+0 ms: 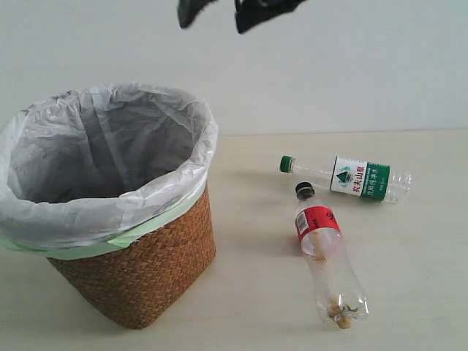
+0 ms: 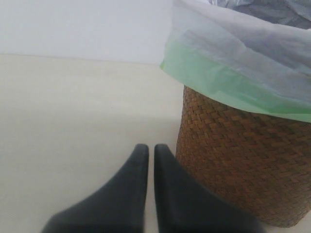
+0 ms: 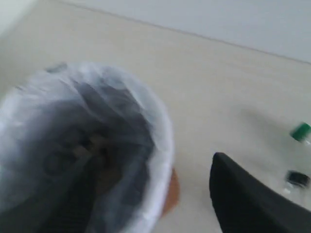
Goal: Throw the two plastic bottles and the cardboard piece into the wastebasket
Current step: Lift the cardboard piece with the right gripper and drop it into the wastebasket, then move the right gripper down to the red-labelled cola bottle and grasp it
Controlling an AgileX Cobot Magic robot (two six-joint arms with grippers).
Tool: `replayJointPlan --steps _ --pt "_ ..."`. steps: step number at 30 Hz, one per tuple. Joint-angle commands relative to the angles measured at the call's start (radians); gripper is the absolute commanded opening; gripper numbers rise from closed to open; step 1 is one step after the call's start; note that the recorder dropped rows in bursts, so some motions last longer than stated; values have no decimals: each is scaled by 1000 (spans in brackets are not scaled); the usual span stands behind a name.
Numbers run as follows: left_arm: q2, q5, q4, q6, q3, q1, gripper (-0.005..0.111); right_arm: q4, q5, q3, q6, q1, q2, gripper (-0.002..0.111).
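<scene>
Wastebasket (image 1: 139, 278) just beside left gripper (image 2: 147, 148), pinched together, empty, parked. Right gripper (image 1: 212, 26) spread wide over its mouth, holding nothing, likely drop pose; green-cap bottle (image 1: 358, 178), black-cap bottle (image 1: 325, 252) lying well aside, unbinned.

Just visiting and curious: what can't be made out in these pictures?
Cardboard piece: unseen anywhere; in the exterior view the wastebasket rim hides its bottom, and the right wrist view blurs its inside.
Right claw: the exterior view's top edge cuts it off; only its parted tips show.
Green-cap bottle label print: too small in every view.
</scene>
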Motion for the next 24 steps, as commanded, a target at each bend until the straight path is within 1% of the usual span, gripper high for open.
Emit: replayJointPlan --steps 1,6,10,13,18,21,24 --pt "-3 -3 3 -5 4 1 4 -211 153 21 22 -2 6 58" --pt "-3 -3 3 -5 4 1 4 -305 170 62 27 -2 6 58" --pt "-3 -3 3 -5 4 1 4 -321 170 112 39 -14 6 58" --pt "-3 -3 3 -5 4 1 4 -288 170 181 41 -54 7 58" --pt "-3 -3 3 -5 4 1 4 -237 159 337 19 -166 7 58" --pt "-3 -3 3 -5 4 1 4 -191 60 464 -5 -211 5 58" --pt "-3 -3 3 -5 4 1 4 -156 -90 605 -32 -220 5 58"
